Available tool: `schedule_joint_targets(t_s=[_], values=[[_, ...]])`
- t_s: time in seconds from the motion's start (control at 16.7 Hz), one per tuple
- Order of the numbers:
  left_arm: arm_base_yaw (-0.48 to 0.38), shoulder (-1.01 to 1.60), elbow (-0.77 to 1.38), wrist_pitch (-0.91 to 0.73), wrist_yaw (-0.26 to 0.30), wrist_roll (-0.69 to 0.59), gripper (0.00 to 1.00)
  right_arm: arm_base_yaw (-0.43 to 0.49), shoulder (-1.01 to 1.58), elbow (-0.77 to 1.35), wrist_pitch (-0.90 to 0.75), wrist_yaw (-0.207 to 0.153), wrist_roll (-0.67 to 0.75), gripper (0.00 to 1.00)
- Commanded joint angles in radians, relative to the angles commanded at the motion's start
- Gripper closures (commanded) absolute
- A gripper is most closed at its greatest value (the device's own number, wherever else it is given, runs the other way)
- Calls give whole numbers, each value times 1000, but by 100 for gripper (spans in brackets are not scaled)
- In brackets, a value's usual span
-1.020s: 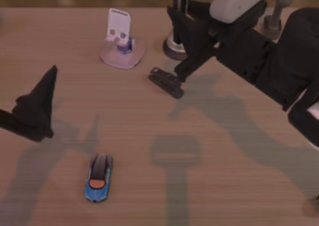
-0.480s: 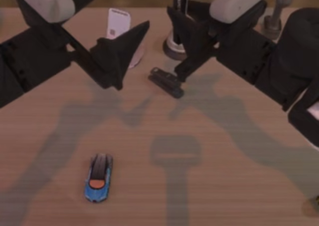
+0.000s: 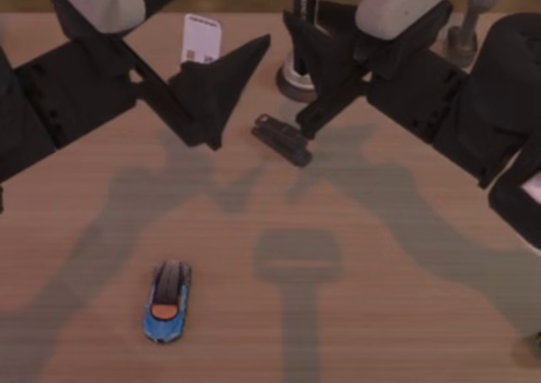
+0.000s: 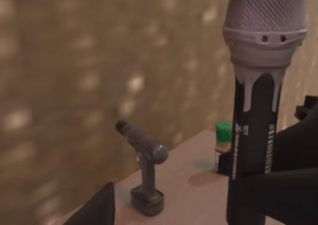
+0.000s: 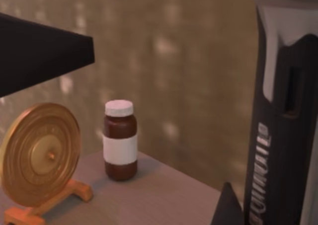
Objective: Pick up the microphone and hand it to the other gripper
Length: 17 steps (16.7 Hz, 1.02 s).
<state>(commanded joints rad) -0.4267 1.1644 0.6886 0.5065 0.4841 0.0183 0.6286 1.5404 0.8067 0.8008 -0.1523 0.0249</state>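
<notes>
The right gripper (image 3: 308,87) is closed on the microphone (image 3: 306,2) and holds it standing up, above the back of the table (image 3: 380,256). The left gripper (image 3: 232,79) is near the microphone, on its left side. I cannot tell if its jaws are open or closed. A black stapler (image 3: 282,139) lies between the two grippers. A blue toy car (image 3: 168,300) sits near the front.
</notes>
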Motion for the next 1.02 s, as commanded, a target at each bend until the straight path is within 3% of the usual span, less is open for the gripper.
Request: schedule_joint_targets(t_s=[0.6,0.9,1.02], values=[[-142,367,296,71,-131,6,0,0,0,0,0,0,0,100],[-148,378,307,73,-137,6,0,0,0,0,0,0,0,100],[-148,378,307,73,-137,6,15,0,0,0,0,0,0,100]])
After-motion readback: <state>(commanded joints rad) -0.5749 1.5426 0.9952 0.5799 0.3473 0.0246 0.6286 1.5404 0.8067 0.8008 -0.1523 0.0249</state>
